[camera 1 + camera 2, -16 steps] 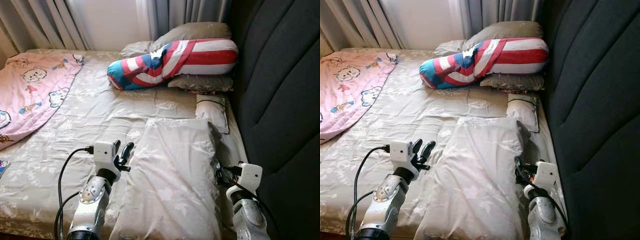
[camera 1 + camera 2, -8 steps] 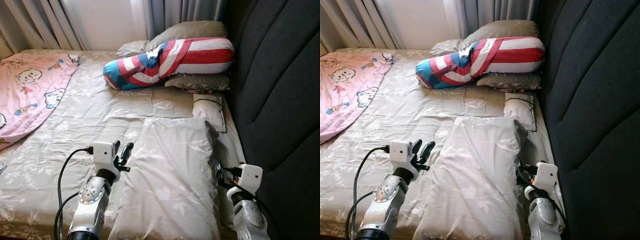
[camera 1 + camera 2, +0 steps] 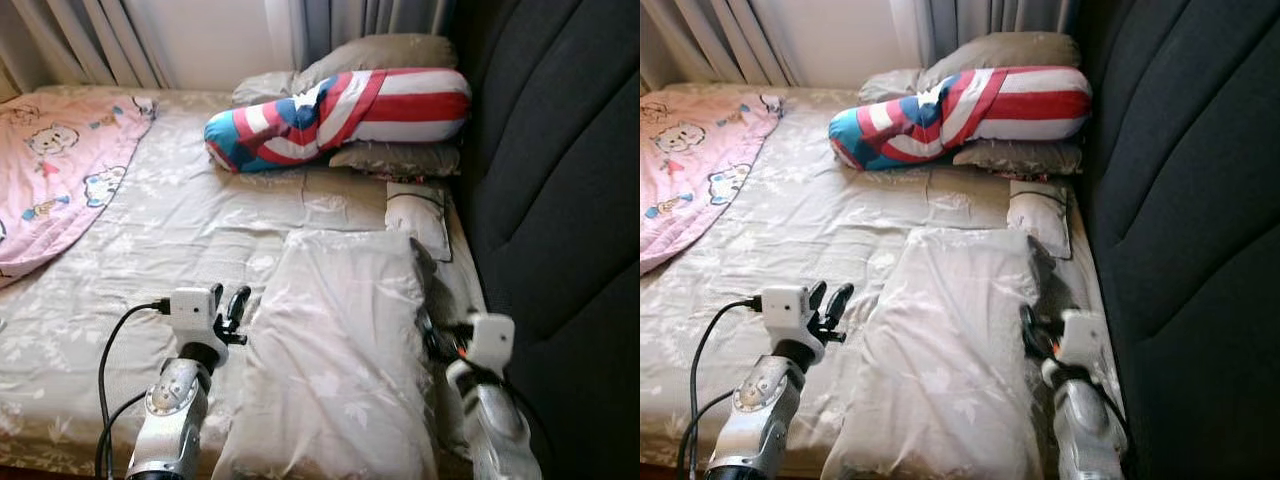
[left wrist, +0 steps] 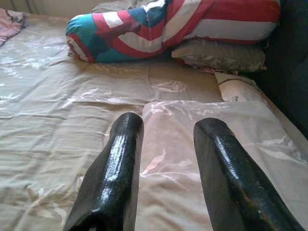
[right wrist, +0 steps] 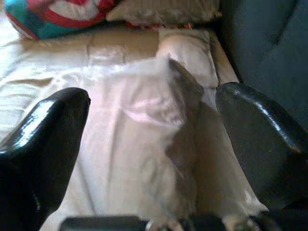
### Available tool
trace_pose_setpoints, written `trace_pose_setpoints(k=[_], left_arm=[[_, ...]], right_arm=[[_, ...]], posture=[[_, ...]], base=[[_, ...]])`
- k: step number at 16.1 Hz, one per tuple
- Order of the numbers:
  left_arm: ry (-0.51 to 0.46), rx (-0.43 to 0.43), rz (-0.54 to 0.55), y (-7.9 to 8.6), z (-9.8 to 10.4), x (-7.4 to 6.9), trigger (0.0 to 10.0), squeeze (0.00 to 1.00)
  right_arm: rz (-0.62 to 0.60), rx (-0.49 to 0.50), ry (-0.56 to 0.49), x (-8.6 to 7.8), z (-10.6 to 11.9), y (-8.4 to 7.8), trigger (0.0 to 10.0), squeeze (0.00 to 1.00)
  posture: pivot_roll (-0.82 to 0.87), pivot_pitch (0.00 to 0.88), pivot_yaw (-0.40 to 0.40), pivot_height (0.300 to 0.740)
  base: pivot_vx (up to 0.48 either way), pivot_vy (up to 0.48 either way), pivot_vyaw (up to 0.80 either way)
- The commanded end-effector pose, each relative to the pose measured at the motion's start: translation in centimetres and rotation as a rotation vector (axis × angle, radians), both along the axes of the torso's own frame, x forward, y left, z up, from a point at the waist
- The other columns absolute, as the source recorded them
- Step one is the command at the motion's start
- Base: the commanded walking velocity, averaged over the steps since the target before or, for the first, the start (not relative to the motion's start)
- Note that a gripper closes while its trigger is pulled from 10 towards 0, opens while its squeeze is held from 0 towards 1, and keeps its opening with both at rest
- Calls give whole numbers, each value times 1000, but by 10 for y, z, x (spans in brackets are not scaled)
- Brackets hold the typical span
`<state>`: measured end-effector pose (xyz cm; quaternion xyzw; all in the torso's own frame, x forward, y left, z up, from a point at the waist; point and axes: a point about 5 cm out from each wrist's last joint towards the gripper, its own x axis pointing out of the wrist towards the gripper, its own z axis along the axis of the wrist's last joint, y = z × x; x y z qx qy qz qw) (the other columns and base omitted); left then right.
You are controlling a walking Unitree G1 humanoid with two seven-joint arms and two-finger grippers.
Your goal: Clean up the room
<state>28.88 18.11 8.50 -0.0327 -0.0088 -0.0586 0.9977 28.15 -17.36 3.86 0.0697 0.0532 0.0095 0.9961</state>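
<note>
Left eye view: the long pillow (image 3: 345,350) is seen lengthwise on the bed (image 3: 150,230), flanked by the released left end effector (image 3: 228,308) and released right end effector (image 3: 430,335); gripping both sides seems next.

Grey curtains (image 3: 340,25) hang behind the bed, with a dark padded headboard (image 3: 560,170) alongside it.
</note>
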Motion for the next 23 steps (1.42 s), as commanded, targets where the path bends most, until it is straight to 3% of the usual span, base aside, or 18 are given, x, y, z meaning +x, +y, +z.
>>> trace_pose_setpoints(k=[1, 5, 15, 20, 23], left_arm=[[-1, 6, 11, 3, 1, -3, 10000, 0], [-8, 20, 31, 10, 4, -4, 10000, 0], [-2, 28, 13, 8, 5, 2, 10000, 0], [-4, 19, 3, 4, 5, 2, 10000, 0], [-8, 18, 12, 6, 5, 1, 10000, 0]], right_arm=[[5, -2, 33, -2, -6, 0, 10000, 0], [13, 11, 29, 1, -6, 5, 10000, 0], [-32, -9, 36, 3, -5, -3, 10000, 0], [-39, -7, 24, -4, -8, -5, 10000, 0], [-22, -5, 15, 1, -4, 0, 10000, 0]], posture=[[-55, 93, -14, 740], [-35, 96, -3, 740], [-80, 88, 25, 740], [-73, 79, 23, 704], [-60, 68, 13, 704]], base=[[0, 0, 0], [0, 0, 0], [0, 0, 0], [0, 0, 0], [0, 0, 0]])
